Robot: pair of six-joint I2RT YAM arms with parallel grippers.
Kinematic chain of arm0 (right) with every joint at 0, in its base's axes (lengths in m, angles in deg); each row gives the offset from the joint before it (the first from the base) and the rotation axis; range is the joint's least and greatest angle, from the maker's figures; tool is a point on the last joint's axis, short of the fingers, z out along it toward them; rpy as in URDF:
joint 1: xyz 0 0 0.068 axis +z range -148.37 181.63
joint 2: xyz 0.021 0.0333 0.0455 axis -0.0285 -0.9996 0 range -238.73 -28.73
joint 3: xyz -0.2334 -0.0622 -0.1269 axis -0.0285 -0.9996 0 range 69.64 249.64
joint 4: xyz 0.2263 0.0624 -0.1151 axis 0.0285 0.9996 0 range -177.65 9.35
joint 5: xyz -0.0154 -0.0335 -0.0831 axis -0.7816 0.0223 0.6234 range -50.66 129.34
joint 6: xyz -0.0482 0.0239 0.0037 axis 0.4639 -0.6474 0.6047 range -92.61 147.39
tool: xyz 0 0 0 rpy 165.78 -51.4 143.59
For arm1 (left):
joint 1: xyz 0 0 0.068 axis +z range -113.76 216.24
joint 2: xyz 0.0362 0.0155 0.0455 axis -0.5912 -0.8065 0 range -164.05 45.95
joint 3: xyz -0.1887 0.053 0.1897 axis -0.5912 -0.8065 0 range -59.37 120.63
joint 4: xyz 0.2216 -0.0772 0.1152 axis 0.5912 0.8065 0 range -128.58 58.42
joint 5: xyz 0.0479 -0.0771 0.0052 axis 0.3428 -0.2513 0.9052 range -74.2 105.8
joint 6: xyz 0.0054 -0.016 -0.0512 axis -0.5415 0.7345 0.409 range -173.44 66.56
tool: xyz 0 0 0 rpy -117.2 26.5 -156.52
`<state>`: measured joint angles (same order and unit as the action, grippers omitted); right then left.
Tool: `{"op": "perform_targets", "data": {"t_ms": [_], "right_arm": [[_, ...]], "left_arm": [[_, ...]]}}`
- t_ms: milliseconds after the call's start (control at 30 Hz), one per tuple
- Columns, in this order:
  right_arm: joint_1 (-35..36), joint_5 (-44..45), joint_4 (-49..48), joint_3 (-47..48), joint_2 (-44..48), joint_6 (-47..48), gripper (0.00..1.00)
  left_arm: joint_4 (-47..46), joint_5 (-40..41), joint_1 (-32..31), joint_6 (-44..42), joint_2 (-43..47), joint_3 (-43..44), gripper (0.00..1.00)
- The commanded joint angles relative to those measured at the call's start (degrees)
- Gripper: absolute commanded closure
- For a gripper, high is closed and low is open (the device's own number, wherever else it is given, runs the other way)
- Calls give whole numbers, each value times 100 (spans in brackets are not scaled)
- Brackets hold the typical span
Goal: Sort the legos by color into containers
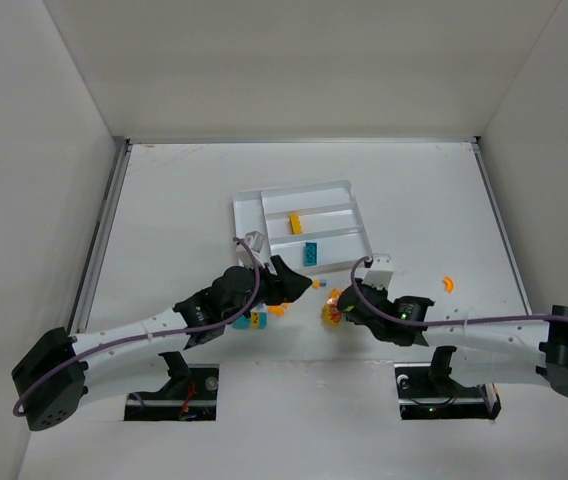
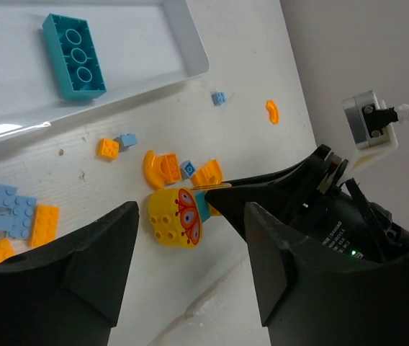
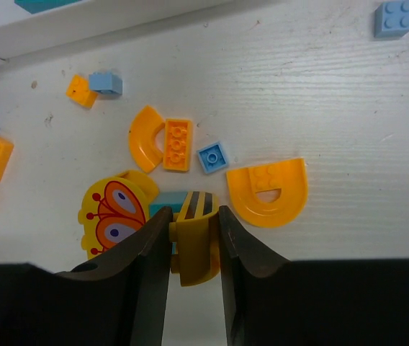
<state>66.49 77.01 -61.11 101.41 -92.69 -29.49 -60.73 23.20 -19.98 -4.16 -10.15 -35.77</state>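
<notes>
My right gripper (image 3: pixel 194 234) is shut on a yellow rounded lego with dark stripes (image 3: pixel 199 229), low over the table. A yellow butterfly-printed piece (image 3: pixel 114 216) and a teal brick (image 3: pixel 163 202) lie against it. An orange arch (image 3: pixel 269 191), an orange brick (image 3: pixel 178 144) and a light blue tile (image 3: pixel 212 157) lie just beyond. My left gripper (image 2: pixel 190 252) hangs open close by, above the butterfly piece (image 2: pixel 176 216), holding nothing. The white tray (image 1: pixel 249 205) holds an orange brick (image 1: pixel 296 222) and a teal brick (image 1: pixel 311 252) in separate containers.
More light blue and orange legos (image 2: pixel 14 213) lie left of the pile, near the tray's rim (image 2: pixel 183 29). A lone orange curved piece (image 1: pixel 448 284) sits off to the right. The two grippers are near each other in front of the tray. White walls enclose the table.
</notes>
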Motion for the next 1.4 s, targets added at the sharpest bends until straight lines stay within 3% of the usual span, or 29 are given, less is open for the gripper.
{"op": "perform_targets", "data": {"t_ms": [0,100,333,733,1167,1367], "right_arm": [[-31,74,-220,101,366,98,76],[-144,83,-465,250,595,466,77],[-470,-444,-1458,479,526,1135,78],[-786,-1015,-2373,646,192,1373,77],[-945,-1710,-2901,234,332,1057,77],[-962,-1737,-2927,154,385,960,77]], "left_arm": [[-87,-282,-7,231,152,-39,39],[-193,-458,-50,258,99,-30,34],[-465,-467,-103,328,-147,-39,34],[-1132,-301,-16,258,-911,-118,35],[-2074,-72,134,354,-1264,-303,57],[-2057,86,64,363,-1106,-426,83]]}}
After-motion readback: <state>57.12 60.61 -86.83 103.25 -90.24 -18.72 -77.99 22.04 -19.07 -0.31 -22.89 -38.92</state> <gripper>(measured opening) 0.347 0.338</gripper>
